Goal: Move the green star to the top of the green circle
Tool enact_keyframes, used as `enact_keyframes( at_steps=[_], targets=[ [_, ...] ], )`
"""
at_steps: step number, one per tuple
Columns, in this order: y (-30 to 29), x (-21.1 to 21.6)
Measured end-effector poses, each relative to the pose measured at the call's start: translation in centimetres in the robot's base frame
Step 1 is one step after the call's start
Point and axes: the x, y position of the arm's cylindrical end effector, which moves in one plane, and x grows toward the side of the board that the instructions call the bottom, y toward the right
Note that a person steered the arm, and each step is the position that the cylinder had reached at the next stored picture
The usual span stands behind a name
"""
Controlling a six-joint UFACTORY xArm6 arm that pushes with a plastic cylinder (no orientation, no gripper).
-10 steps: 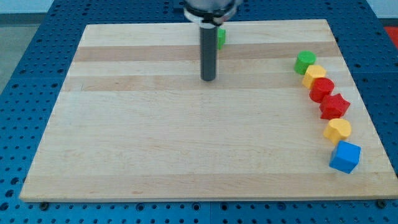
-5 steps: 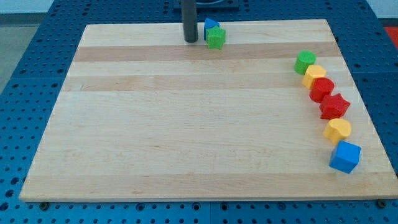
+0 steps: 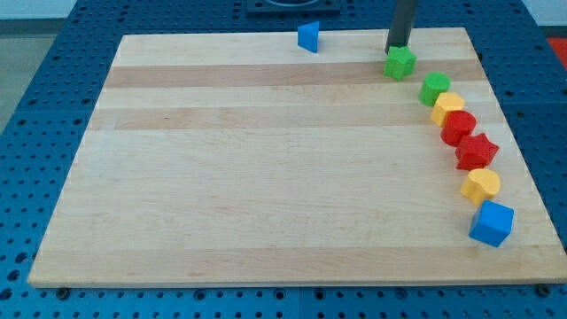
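The green star (image 3: pixel 400 63) lies near the board's top right. My tip (image 3: pixel 397 47) stands just above it toward the view's top, touching or nearly touching it. The green circle (image 3: pixel 434 89) lies a short way down and right of the star, at the head of a curved row of blocks along the right side.
Below the green circle run a yellow block (image 3: pixel 447 107), a red circle (image 3: pixel 459 128), a red star (image 3: pixel 476 151), a yellow block (image 3: pixel 482 186) and a blue cube (image 3: pixel 491 223). A blue triangle (image 3: pixel 307 37) sits at the top edge of the wooden board (image 3: pixel 266 177).
My tip has swept from the left of the green star across to the right. The green star has slid right, away from the blue triangle, to near the green circle.
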Motion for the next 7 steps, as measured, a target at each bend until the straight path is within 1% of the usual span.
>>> enact_keyframes(
  at_steps=[1,2,3,5,6,7],
  targets=[
    [-1.6,-0.7],
    [-4.8,-0.6],
    [-5.0,2.8],
    [-4.1,3.1],
    [-3.0,4.1],
    [-1.2,4.1]
  ],
)
